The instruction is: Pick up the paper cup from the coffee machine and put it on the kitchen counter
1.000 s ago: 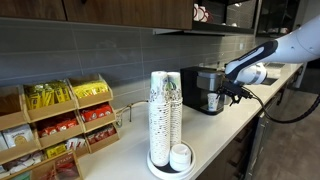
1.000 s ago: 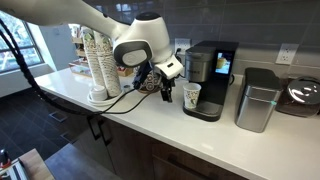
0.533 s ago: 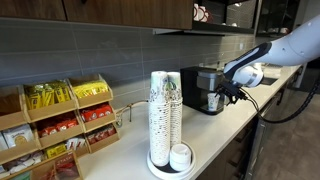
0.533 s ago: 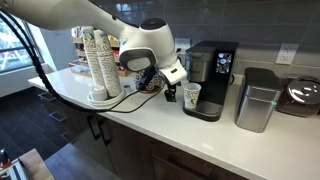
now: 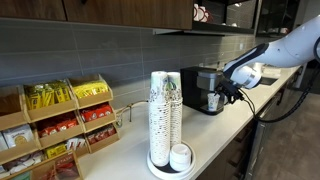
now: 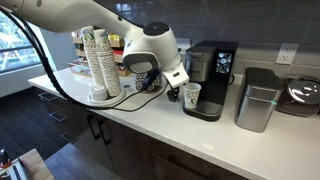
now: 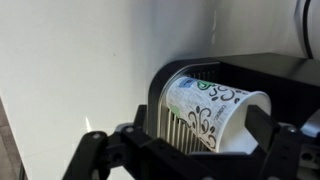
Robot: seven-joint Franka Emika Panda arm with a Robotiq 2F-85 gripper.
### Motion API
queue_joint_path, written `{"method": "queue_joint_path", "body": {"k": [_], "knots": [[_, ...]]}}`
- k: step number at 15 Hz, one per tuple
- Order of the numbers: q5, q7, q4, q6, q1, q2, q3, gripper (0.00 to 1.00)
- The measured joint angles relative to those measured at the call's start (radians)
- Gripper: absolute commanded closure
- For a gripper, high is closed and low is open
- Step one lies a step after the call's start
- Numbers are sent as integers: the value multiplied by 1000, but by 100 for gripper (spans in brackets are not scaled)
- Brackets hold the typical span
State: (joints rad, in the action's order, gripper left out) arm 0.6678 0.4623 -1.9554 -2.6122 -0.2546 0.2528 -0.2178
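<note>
The paper cup (image 7: 215, 108), white with dark and green print, stands on the drip grate of the black coffee machine (image 6: 212, 72). It also shows in both exterior views (image 6: 192, 95) (image 5: 213, 102). My gripper (image 7: 205, 128) is open, with its fingers just short of the cup and a gap still showing. In both exterior views the gripper (image 6: 180, 91) (image 5: 228, 94) is level with the cup at the machine's (image 5: 204, 82) front, just above the cream-white kitchen counter (image 6: 150, 122).
Tall stacks of white-and-green cups (image 5: 165, 115) with a stack of lids (image 5: 180, 156) stand on the counter. Snack boxes (image 5: 60, 125) sit by the wall. A silver canister (image 6: 257, 98) and a dark appliance (image 6: 302, 95) stand beyond the machine.
My gripper has moved closer to the coffee machine, and its fingers are now near the cup. The cup has not moved.
</note>
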Motion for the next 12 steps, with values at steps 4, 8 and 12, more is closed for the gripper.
{"method": "queue_joint_path", "body": {"k": [4, 8, 12], "knots": [[48, -17, -2, 0, -1, 3, 1, 0], [110, -42, -4, 0, -2, 9, 4, 0], [179, -78, -6, 0, -3, 19, 4, 0]]}}
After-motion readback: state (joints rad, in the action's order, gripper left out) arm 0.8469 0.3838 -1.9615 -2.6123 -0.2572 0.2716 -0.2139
